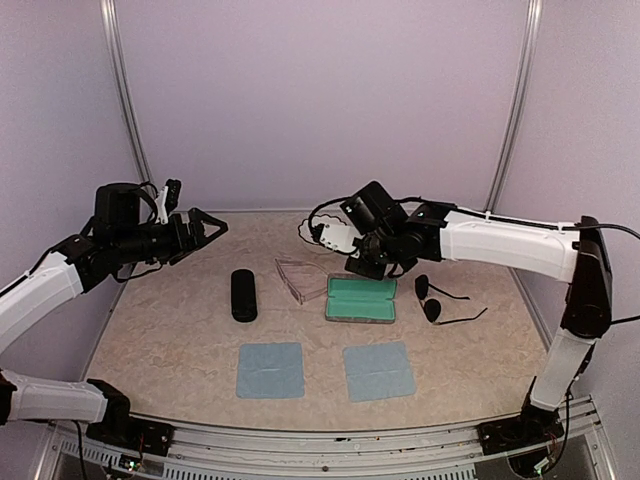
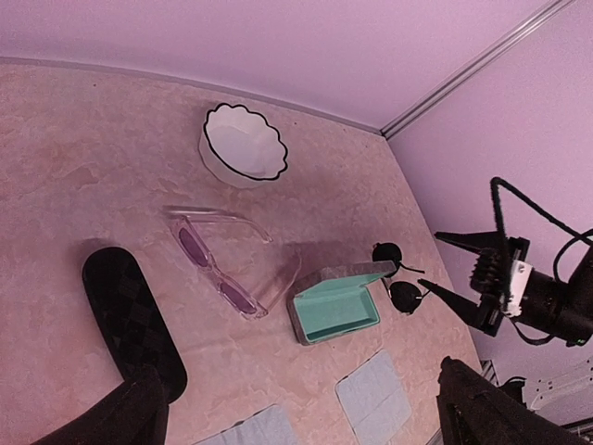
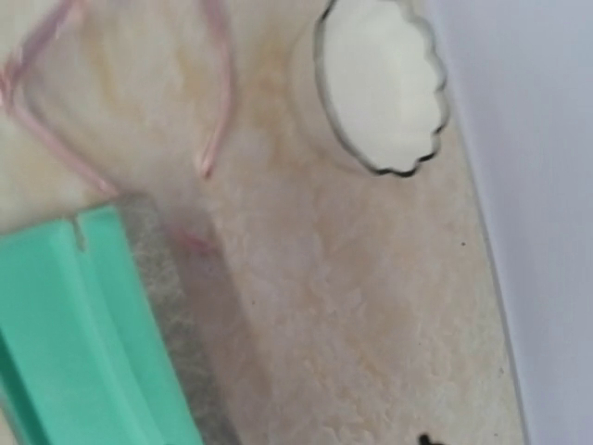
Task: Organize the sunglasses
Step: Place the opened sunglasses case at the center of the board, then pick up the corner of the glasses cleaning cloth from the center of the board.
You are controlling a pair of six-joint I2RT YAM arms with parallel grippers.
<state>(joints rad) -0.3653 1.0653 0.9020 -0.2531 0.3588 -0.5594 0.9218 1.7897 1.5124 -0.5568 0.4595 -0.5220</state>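
The pale pinkish-clear sunglasses (image 1: 298, 276) lie unfolded at mid-table, also in the left wrist view (image 2: 218, 278); their arms show in the right wrist view (image 3: 215, 102). The round dark sunglasses (image 1: 434, 300) lie to the right of the open teal-lined case (image 1: 361, 299), and show in the left wrist view (image 2: 393, 280). My right gripper (image 1: 366, 264) hovers over the case's back edge. The left wrist view shows it (image 2: 431, 264) open and empty. My left gripper (image 1: 207, 228) is open and empty, raised above the table's left side, far from both pairs.
A black oblong case (image 1: 243, 294) lies left of the clear glasses. Two blue cloths (image 1: 270, 369) (image 1: 379, 370) lie near the front. A white scalloped bowl (image 2: 243, 144) stands at the back. The teal lining of the case fills the right wrist view's lower left.
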